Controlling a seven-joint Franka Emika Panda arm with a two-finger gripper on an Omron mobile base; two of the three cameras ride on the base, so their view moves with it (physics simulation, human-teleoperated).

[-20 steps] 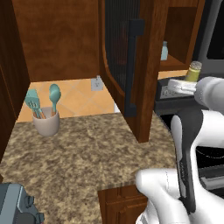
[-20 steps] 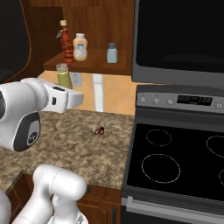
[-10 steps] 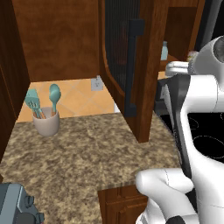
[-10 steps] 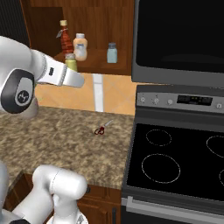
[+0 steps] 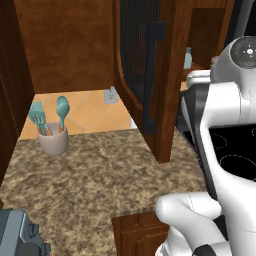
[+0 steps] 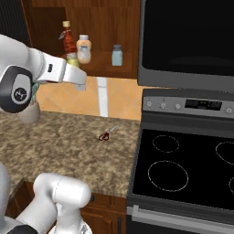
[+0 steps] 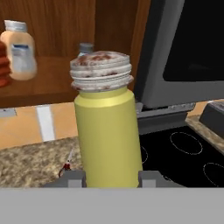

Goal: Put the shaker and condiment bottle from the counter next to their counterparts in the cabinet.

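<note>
Where the left base view looks past the open cabinet door (image 5: 150, 75), the arm rises at right before a pale blue bottle (image 5: 188, 57) on the shelf, and a utensil cup (image 5: 52, 140) stands on the granite surface (image 5: 100, 185). Right base view: the shaker (image 6: 71, 58), carried at shelf height, is just below the red condiment bottle (image 6: 68, 41), already shelved beside a peach bottle (image 6: 83, 48); scissors (image 6: 107, 134) lie below. Hand view: the fingers (image 7: 111, 177), partly closed, clamp the shaker upright. Judged remaining: setting it near the blue bottle.

Kitchen: stove (image 6: 183, 169), granite counter (image 5: 95, 175)
</note>
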